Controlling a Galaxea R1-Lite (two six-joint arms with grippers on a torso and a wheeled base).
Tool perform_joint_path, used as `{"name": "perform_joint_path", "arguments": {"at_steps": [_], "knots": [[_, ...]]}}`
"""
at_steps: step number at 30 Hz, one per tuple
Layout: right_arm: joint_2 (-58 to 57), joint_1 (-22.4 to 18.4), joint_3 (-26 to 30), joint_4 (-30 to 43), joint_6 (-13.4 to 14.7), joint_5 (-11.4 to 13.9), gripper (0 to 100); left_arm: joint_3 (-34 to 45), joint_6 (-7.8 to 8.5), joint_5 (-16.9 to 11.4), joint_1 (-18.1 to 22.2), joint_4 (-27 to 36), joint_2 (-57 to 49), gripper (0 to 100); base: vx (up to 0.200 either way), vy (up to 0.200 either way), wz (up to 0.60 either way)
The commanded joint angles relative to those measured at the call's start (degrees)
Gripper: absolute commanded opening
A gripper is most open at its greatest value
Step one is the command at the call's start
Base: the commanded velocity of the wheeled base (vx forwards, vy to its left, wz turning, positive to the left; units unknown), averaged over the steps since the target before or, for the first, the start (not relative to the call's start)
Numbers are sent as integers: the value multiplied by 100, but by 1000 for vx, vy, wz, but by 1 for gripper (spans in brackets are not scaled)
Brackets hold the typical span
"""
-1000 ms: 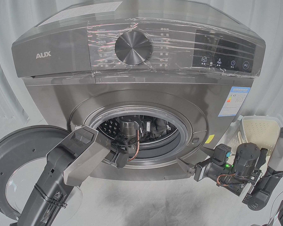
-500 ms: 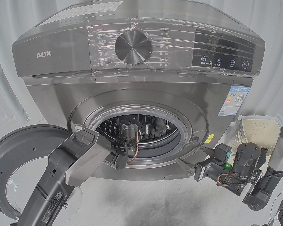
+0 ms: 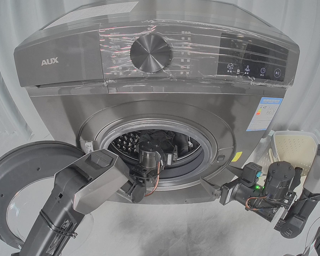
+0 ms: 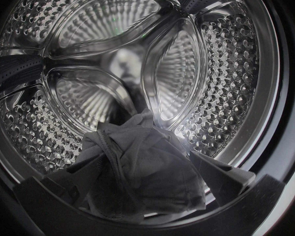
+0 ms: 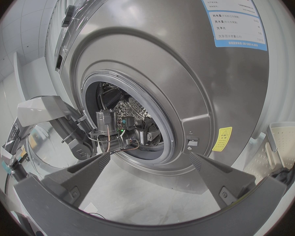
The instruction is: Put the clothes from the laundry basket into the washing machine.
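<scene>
Curtains (image 3: 7,100) flank the washing machine (image 3: 149,105); at the drum's (image 4: 226,66) front edge, the spread-open left gripper (image 4: 146,154) could snag and drag the dark garment (image 4: 144,184) out.

Washing machine (image 3: 160,100): brand lettering (image 3: 49,61) on drawer front (image 3: 74,50), program names (image 3: 186,54) round dial (image 3: 150,53), icons (image 3: 254,71) on touch panel (image 3: 252,52), blue-edged label (image 3: 264,120) w/ QR code front right, yellow warning sticker (image 3: 237,156) below.

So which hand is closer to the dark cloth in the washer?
Left. The left hand is in the drum's mouth, open fingers either side of the dark cloth; the right hand is outside the washer.
</scene>
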Motion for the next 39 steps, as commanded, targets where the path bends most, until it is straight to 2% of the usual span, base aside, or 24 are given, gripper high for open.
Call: {"name": "perform_joint_path", "arguments": {"at_steps": [1,15,32,37,39], "knots": [[-15,-20,0,-8,-7,10,100,751,18,3,-153,-215,-444,100,0,0,0],[-24,-55,18,-8,1,72,100,2843,-18,3,-584,-1024,-1833,100,0,0,0],[-261,-3,106,-8,19,63,100,4811,-70,-6,-891,-1709,-3292,100,0,0,0],[-402,-38,202,-8,1,63,100,5277,-158,-6,-891,-1920,-3740,100,0,0,0],[-534,-47,264,-8,1,63,100,5699,-316,-6,-970,-2061,-4127,100,0,0,0]]}}
